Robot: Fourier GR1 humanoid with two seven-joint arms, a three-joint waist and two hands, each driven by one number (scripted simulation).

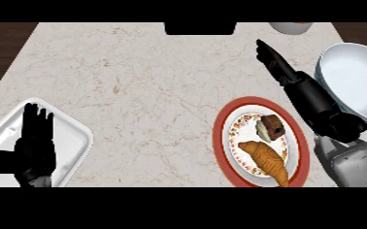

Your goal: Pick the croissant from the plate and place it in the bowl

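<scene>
Two hands are in your head view, over a pale marbled surface (pixel 143 77). Item one: your right hand (pixel 281 69), at about three o'clock, lies flat and points toward eleven o'clock, its fingers (pixel 267 53) straight and close together, holding nothing; it sits between the plate and the bowl, above the plate's upper right rim. Item two: your left hand (pixel 34 148), at about eight o'clock, rests open with fingers up and slightly apart, over a white square tray (pixel 75 140) at the lower left edge. Item three: a round plate (pixel 225 126) with a red rim and flowered border, at about five o'clock. Item four: the croissant (pixel 267 161), golden brown, lying on the lower half of that plate, its long axis running toward five o'clock. Item five: a dark brown and cream pastry (pixel 272 126) on the plate's upper half, just beside the croissant. Item six: the bowl (pixel 344 75), pale grey, cut by the right edge at three o'clock. Item seven: a white cup-like vessel (pixel 290 27), partly visible at one o'clock.
</scene>
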